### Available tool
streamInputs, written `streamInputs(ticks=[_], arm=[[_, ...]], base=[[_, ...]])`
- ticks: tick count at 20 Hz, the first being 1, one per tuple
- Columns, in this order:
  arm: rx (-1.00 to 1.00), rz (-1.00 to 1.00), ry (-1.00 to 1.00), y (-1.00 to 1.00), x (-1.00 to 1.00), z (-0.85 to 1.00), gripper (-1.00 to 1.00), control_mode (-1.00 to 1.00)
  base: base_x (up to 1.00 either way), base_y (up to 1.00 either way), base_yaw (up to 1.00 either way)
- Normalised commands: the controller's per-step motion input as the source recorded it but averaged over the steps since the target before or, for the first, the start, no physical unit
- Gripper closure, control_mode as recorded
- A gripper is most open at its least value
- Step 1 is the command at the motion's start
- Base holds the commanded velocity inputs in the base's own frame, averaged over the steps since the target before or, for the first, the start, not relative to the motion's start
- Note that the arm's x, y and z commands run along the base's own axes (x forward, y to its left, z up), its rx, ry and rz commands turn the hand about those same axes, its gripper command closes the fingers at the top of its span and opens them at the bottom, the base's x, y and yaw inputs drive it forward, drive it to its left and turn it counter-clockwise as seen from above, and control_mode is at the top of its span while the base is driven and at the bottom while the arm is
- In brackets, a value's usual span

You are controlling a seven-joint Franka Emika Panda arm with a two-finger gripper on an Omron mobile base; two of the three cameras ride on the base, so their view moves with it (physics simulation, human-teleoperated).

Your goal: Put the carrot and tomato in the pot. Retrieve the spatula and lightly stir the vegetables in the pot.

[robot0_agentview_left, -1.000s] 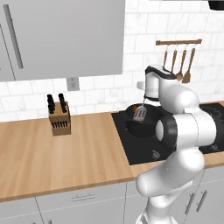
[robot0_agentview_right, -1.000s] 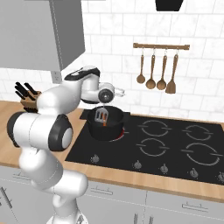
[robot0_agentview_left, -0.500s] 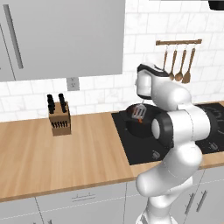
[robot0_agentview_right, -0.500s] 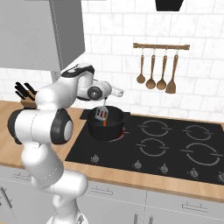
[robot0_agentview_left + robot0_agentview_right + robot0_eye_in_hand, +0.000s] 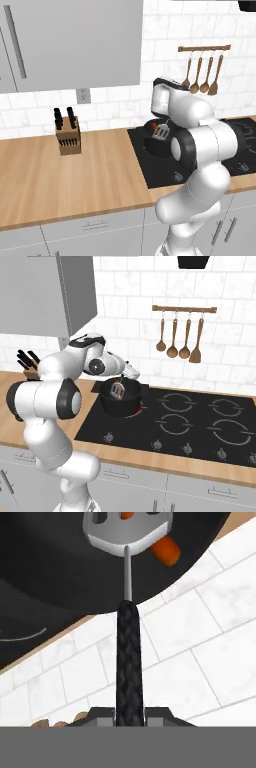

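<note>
From my seat, wood counter (image 5: pixel 75 175) up front with a knife block (image 5: pixel 68 135), black cooktop (image 5: pixel 200 421), white tile wall behind with hanging wooden spoons (image 5: pixel 180 336). The pot (image 5: pixel 119 398) sits on the cooktop's left burner, carrot (image 5: pixel 165 549) inside. Claw (image 5: pixel 130 714) is clamped on the spatula (image 5: pixel 127 532), head in the pot.

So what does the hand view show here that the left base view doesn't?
Hand view alone: the gripper shut on the spatula's black handle, and the carrot lying under the slotted head. Left base view alone: the knife block, the hanging wooden spoons. Both: the spatula over the pot.
</note>
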Motion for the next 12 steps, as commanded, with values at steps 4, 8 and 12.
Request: streamInputs(ticks=[4, 8, 12], arm=[[0.22, -0.20, 0.11, 0.00, 0.05, 0.23, 1.00, -1.00], [0.16, -0.15, 0.03, 0.03, 0.13, 0.39, 1.00, -1.00], [0.15, -0.13, 0.00, 0.15, 0.00, 0.56, 1.00, -1.00]], base=[[0.00, 0.00, 0.00], [0.00, 0.00, 0.00], [0.00, 0.00, 0.00]])
